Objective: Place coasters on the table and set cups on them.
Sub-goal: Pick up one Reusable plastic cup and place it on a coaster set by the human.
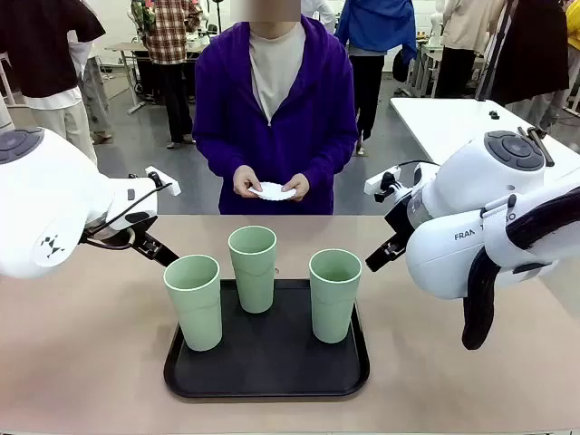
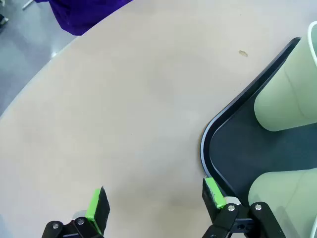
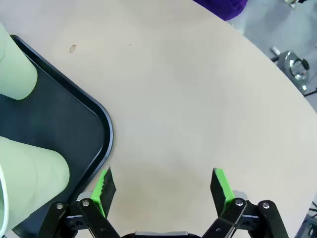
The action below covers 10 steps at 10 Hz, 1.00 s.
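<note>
Beige table [image 1: 82,362] held the tray [image 1: 267,381] of three upright cups [image 1: 253,268] between the spread left gripper [image 2: 154,197] and spread right gripper [image 3: 163,184], with coasters [image 1: 272,191] beyond, centred, in the person's hands [image 1: 245,181].

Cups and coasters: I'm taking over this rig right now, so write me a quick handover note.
Left gripper: jaws open, empty, over the table at the tray's left side.
Right gripper: jaws open, empty, at the tray's right side.
Cups: all three upright on the tray.
Coasters: held in the person's hands at the far edge; count unclear, none on the table.
Done: nothing yet.
Left: coasters onto the table, then a cup on each.
</note>
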### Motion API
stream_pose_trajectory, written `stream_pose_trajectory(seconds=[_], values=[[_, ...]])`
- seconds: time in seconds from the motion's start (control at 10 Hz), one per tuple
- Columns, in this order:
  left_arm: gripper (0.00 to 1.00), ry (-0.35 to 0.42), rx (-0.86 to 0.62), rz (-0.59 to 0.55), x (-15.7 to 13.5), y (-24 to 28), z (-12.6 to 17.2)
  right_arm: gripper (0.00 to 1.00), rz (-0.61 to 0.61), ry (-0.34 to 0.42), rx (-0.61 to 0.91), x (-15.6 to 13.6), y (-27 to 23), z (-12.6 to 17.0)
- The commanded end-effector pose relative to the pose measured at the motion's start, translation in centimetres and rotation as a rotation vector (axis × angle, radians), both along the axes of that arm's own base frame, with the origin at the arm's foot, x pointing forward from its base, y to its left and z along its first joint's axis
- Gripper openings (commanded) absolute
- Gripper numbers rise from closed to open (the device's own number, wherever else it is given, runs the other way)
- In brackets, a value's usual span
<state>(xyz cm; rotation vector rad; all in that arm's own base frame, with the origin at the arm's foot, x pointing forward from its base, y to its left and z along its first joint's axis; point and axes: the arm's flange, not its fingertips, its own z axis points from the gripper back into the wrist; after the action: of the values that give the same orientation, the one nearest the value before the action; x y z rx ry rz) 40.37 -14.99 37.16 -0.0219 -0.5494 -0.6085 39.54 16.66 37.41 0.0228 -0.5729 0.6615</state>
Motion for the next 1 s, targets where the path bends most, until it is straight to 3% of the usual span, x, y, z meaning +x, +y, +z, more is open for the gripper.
stream_pose_trajectory(seconds=[0.0, 0.9], values=[[1.00, 0.000, 0.000, 0.000, 0.00, -0.01, 0.00, 1.00, 0.000, 0.000, 0.000, 0.00, 0.00, 0.00], [1.00, 0.000, 0.000, 0.000, 0.00, -0.01, 0.00, 1.00, 0.000, 0.000, 0.000, 0.00, 0.00, 0.00]])
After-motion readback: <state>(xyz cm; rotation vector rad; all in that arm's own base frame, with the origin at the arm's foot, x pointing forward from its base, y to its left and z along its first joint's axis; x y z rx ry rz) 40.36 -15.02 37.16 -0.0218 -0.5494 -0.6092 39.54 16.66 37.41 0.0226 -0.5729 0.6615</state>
